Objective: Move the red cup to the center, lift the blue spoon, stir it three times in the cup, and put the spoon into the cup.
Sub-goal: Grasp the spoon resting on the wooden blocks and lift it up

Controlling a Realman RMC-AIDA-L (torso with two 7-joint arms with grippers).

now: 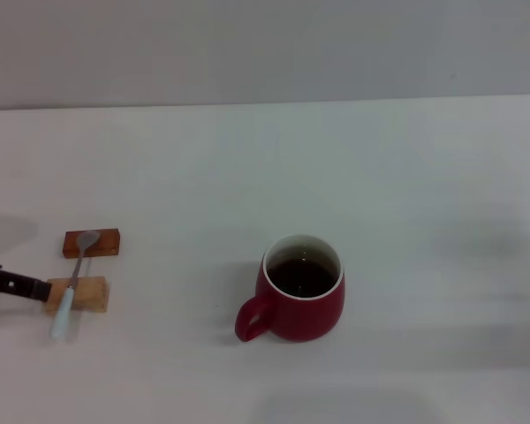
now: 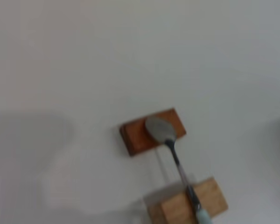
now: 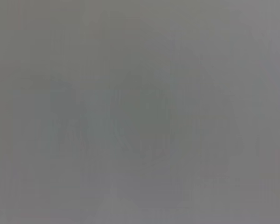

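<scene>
The red cup [image 1: 302, 291] stood upright low in the head view, just right of middle, a squat glossy dark-red mug with a white rim and inside, dark liquid visible within, its loop handle turned toward the lower left. Well apart, at the left edge of the same frame, the blue spoon [image 1: 74, 276] lay bridged across two small wooden blocks [image 1: 92, 243], grey metal bowl on the darker upper block, pale blue handle over the lighter lower one.
</scene>
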